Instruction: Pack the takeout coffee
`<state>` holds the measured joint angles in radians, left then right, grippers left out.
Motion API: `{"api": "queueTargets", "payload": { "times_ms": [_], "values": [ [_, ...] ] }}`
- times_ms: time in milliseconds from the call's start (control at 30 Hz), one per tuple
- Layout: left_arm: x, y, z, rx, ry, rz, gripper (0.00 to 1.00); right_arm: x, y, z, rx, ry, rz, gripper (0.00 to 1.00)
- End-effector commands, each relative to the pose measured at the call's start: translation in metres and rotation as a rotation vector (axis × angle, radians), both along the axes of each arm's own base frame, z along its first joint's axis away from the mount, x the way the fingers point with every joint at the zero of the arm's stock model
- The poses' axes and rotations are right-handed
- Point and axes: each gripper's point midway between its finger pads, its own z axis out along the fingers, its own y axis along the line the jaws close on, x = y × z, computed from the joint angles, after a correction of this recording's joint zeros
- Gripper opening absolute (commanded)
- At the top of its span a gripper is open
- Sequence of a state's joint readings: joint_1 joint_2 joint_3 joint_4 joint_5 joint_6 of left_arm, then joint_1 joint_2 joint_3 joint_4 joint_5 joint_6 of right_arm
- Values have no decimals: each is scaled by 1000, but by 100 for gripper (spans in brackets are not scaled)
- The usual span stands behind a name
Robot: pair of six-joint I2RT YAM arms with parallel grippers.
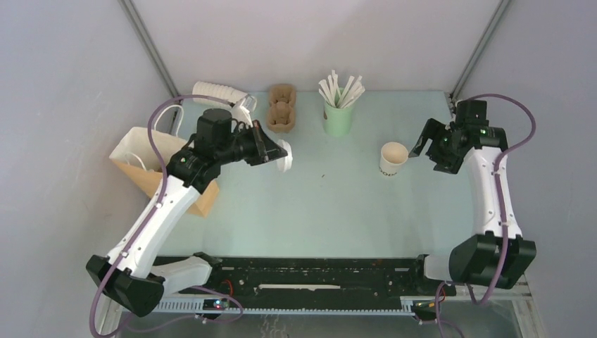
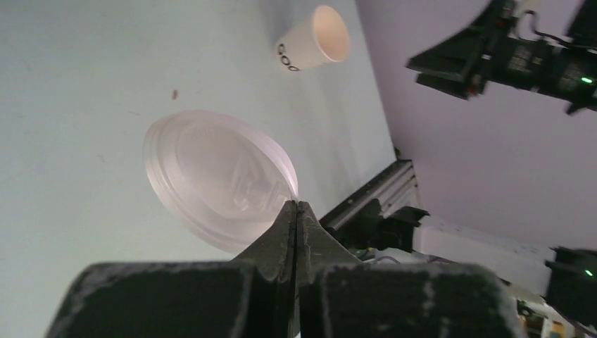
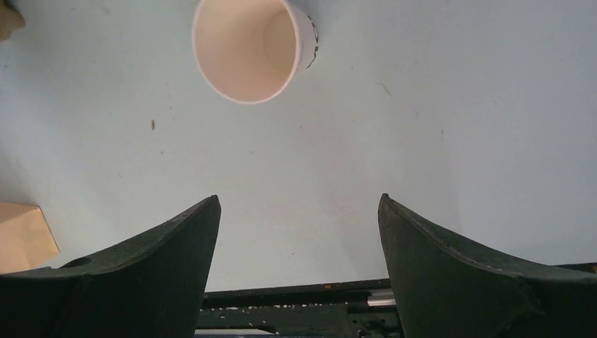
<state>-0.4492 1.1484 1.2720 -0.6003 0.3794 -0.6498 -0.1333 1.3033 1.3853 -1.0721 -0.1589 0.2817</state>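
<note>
- Top view: the left gripper holds the white lid above the table, on its left side. The paper cup stands upright on the right side, just beside the right gripper.
- Left wrist view: the fingers are pinched closed on the lid's rim.
- Right wrist view: the right gripper's jaws are wide apart and hold nothing. The paper cup is in front of them, apart.

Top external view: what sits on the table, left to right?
Brown paper bag → lying stack of nested white cups → brown cardboard cup carrier → pale green cup of white sticks → single cream-white paper cup.
</note>
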Motion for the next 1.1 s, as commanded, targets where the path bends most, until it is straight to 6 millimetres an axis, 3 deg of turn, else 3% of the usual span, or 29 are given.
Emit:
{"api": "queueTargets", "payload": {
  "times_ms": [0,267,600,767,900,1067],
  "values": [
    [-24,-17,29,-146,-32,-111,0,19,-3,-14,29,8,-12,90],
    [-42,-27,41,-195,-47,-176,0,62,-14,-55,54,36,-76,83],
    [-34,-36,44,-175,-12,-212,0,89,-10,-95,40,80,-71,70],
    [-33,-37,42,-166,-2,-219,0,96,7,-109,14,105,-20,60],
    [-35,-36,39,-156,3,-221,0,98,25,-115,-11,124,29,47],
    [-37,-35,31,-153,10,-224,0,80,71,-120,-63,171,165,24]
  ]
}}
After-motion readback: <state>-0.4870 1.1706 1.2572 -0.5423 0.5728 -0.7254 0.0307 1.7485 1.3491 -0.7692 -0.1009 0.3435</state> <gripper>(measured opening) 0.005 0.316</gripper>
